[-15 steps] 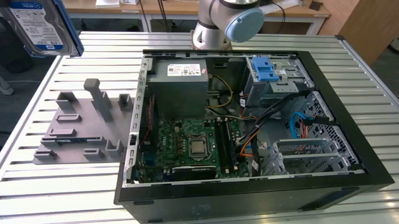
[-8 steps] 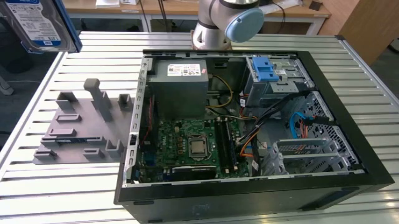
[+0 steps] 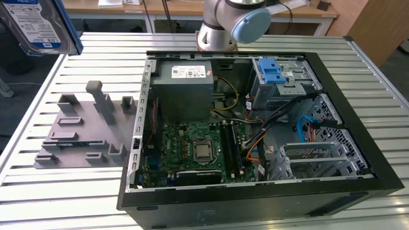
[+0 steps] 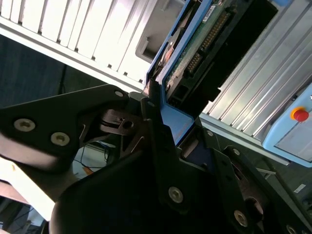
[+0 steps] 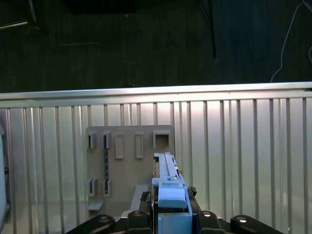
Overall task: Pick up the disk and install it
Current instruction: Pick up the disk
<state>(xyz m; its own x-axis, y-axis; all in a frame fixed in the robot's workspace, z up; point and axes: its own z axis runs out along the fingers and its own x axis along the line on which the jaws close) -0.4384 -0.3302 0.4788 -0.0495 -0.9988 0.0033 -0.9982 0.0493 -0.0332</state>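
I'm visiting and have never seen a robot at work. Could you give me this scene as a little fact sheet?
Gripper: the gripper is shut on the disk
Disk: held up in its blue carrier, clear of the table
Below it: grey fixture plate
Computer case: lying open on the table, motherboard showing
Installed: not yet; the disk is outside the case

The arm (image 3: 231, 21) stands upright at its blue-capped joint; the gripper (image 4: 176, 127) hangs aloft. Its black jaws grip the disk (image 3: 38, 21) edge-on.
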